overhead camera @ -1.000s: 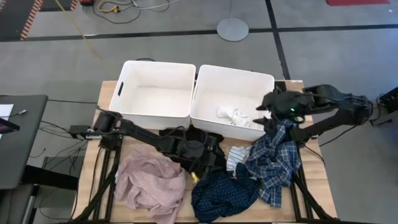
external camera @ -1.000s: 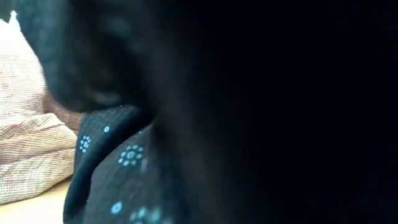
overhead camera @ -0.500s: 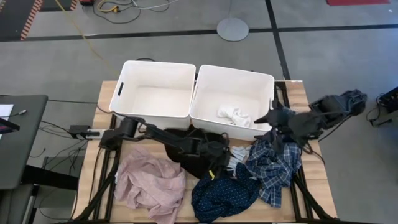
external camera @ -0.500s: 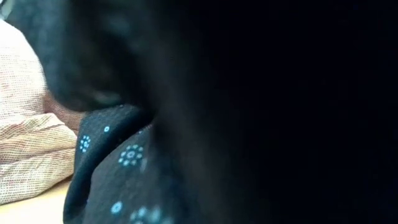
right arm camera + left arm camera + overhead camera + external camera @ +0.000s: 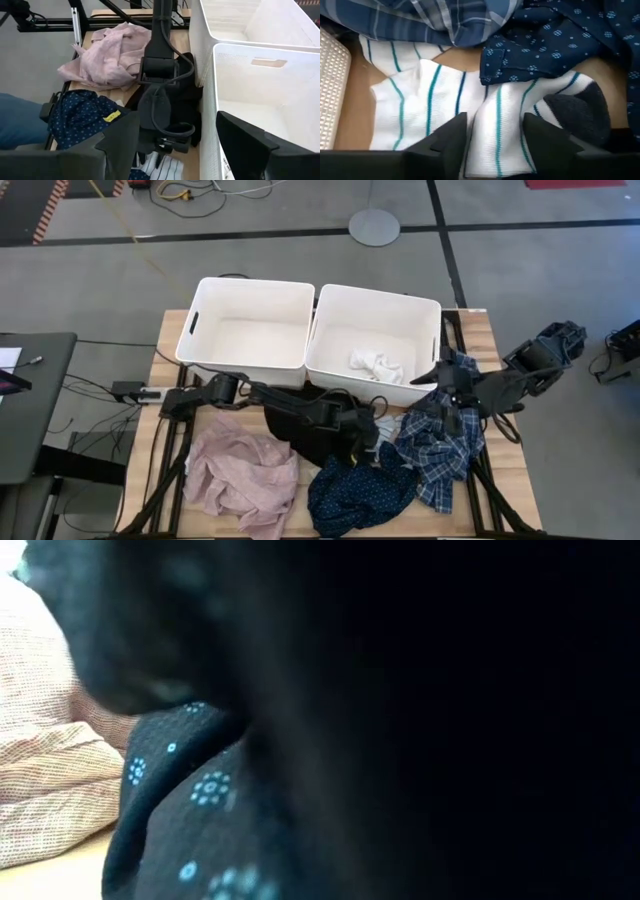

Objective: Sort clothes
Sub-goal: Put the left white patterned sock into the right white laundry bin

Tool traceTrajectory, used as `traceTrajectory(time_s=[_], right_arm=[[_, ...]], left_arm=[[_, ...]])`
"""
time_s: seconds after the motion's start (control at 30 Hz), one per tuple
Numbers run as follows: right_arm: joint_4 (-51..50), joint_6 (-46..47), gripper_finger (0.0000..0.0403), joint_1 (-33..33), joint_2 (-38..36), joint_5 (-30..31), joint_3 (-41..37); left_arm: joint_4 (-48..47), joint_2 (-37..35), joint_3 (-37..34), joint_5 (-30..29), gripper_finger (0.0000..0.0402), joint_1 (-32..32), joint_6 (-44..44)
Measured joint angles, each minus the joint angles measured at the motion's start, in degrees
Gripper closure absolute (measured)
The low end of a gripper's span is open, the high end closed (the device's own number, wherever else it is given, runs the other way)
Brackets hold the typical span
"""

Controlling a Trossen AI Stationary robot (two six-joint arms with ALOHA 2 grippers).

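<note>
Left claw (image 5: 492,131) parted and empty, straddling the striped socks (image 5: 445,105) directly beneath. Risked snagging the navy dotted garment (image 5: 555,40) just beyond. Right claw (image 5: 175,142) open, holding nothing, beside the bin (image 5: 260,100).

- A grey concrete floor (image 5: 520,290) is lying around the light wooden table (image 5: 168,340), crossed by black tape lines (image 5: 250,232).
- A round grey stand base (image 5: 374,226) is sitting beyond it.
- A dark side desk (image 5: 35,405) is standing alongside.

Left bin (image 5: 250,330) open and unblocked, clothes pile (image 5: 340,465) crowding table front, bare strip beside pink garment (image 5: 240,470).
</note>
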Motion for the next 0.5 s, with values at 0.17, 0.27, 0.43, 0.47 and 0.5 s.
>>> traceTrajectory(time_s=[0.17, 0.27, 0.43, 0.47, 0.5], right_arm=[[-0.02, 0.00, 0.0121, 0.53, 0.02, 1.03, 0.00], [0.19, 0.35, 0.0121, 0.53, 0.02, 1.05, -0.17], [-0.21, 1.75, 0.0121, 0.53, 0.04, 1.04, -1.48], [-0.30, 1.86, 0.0121, 0.53, 0.03, 1.03, -1.65], [-0.23, 1.88, 0.0121, 0.51, 0.04, 1.04, -1.74]], left_arm=[[-0.90, -1.06, -0.08, -0.13, 0.0343, 0.00, 1.93], [-0.61, -1.60, -0.09, -0.15, 0.0389, -0.14, 2.89], [-2.48, -3.00, -0.15, -0.42, 0.0392, -0.78, 3.54], [-2.61, -3.47, -0.15, -0.57, 0.0394, -0.86, 3.84], [-3.30, -4.22, -0.15, -1.20, 0.0396, -0.96, 4.21]])
